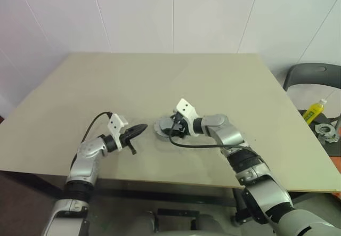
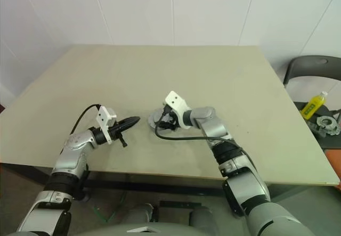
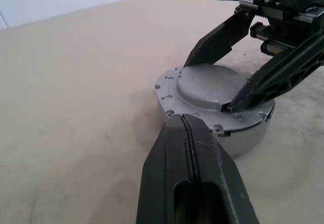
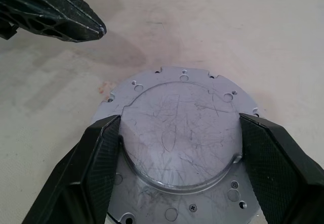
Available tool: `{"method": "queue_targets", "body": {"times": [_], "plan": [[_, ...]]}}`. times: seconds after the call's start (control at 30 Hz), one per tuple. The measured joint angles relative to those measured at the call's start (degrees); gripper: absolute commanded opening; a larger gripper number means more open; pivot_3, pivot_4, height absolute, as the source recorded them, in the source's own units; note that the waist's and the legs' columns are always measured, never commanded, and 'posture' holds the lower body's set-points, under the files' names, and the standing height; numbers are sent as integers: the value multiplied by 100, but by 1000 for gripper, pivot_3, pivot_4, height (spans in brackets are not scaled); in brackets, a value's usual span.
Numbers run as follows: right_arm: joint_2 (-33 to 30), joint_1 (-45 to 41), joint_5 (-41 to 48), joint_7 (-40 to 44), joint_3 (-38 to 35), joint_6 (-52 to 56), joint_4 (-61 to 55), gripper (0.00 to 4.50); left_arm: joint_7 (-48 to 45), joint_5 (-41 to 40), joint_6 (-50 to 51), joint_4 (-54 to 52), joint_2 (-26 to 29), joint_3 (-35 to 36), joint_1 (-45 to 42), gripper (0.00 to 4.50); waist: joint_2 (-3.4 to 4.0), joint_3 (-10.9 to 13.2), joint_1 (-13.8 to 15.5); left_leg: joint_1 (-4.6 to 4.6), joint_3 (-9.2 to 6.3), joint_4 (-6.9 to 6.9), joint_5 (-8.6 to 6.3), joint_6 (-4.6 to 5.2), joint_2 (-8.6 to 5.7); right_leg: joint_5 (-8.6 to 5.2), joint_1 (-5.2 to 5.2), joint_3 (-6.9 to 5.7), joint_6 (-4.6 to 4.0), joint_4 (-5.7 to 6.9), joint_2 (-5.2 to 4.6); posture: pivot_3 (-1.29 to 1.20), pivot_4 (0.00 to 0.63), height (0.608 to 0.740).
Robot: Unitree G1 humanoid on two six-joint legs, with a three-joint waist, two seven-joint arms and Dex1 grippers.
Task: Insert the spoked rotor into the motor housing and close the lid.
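While lid [image 4: 179, 133] bears no readable writing, right end effector [image 4: 178, 150] straddles it

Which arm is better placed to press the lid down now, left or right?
Right, probably. Its claw straddles the lid's raised centre, fingers either side. The left claw is shut, beside the lid.

Bare test room, white panelled walls [image 1: 170, 12], plain beige table [image 1: 160, 81], chair [image 1: 311, 76]

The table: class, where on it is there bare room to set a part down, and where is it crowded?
Bare: the far half of the table up to the wall, plus both side stretches. Crowded: the near middle, where the right gripper straddles the lid and the shut left gripper points at it from beside.
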Motion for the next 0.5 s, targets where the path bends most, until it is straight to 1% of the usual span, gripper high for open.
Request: {"method": "queue_targets", "body": {"times": [0.23,0.5], "plan": [[24,23,9,51,17,30,-75,3202,-17,0,-1,-2,-63,-16,-6,0,0,0,2,1,0,-3,0,0,0,0,1,0,1,-1,0,0,0,740],[-52,54,64,464,69,264,-237,3202,-17,0,6,-14,-159,-86,-6,0,-2,-1,-25,14,1,-6,-1,-1,10,-1,8,1,-1,-1,11,0,0,740]]}}
